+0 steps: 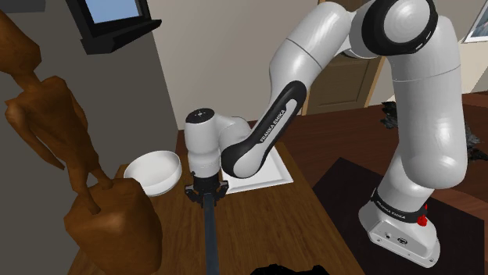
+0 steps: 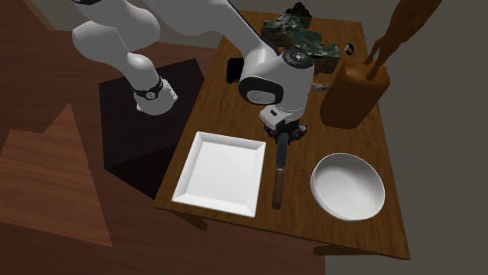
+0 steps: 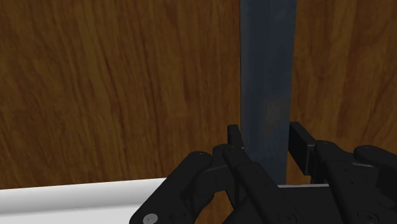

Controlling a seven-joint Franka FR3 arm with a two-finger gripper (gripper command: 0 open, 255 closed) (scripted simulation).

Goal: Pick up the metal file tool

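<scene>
between plate (image 2: 219, 172) and bowl (image 2: 348, 187), file (image 2: 278, 168) flat on table (image 2: 367, 230), brown handle (image 2: 277, 191) pointing away from gripper (image 2: 283, 139), fingers (image 3: 235, 137) clasping blade (image 3: 267, 63)

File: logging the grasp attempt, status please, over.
Tool shut on file blade. File along table, between plate and bowl. Nothing in the way.

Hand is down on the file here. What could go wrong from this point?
1. The black hand clasps the long dark metal file with a brown handle on the blade nearer the handle, with a long stretch of blade sticking out, so it may pivot or slip when lifted.
2. The flat white square plate and round white bowl lie close on either side; a swinging file could strike them.
</scene>
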